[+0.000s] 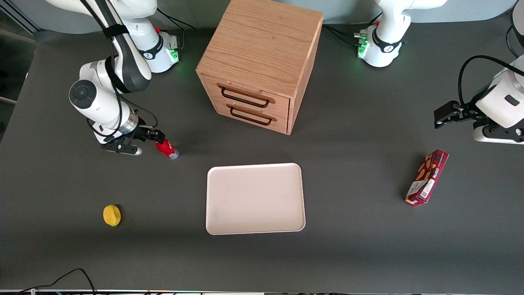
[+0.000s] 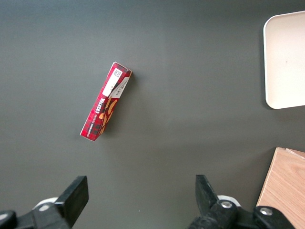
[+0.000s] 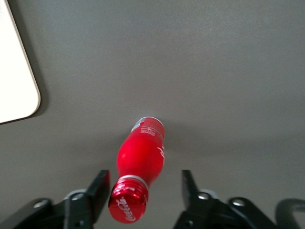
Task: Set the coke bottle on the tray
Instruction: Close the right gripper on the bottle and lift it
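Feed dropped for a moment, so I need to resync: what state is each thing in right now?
hand: open, fingers either side of the bottle's cap, not clamped
coke bottle: capped, standing on the table, not on the tray
tray: empty, flat on the table
drawer cabinet: both drawers shut
snack box: lying flat, closed
yellow fruit: resting on the table

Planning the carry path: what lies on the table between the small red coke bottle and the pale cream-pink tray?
Nothing: in the front view only bare dark tabletop separates the small red coke bottle from the pale cream-pink rectangular tray. The open gripper straddles the bottle's cap.
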Robot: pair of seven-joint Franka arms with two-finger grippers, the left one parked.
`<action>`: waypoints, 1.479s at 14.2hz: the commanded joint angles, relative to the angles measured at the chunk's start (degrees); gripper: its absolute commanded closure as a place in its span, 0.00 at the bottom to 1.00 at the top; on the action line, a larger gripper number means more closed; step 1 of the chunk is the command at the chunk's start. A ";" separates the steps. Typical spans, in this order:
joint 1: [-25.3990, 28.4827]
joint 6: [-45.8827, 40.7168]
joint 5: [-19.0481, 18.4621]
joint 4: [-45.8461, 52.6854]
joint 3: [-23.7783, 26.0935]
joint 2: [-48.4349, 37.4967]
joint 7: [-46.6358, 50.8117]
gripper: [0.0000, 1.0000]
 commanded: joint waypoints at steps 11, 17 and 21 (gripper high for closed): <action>0.13 -34.74 -0.59 29.75 -0.89 -0.82 -3.79 1.00; 2.40 -55.51 -0.59 64.73 0.34 16.63 5.40 1.00; 6.02 -54.24 -4.25 83.04 7.52 34.31 24.99 1.00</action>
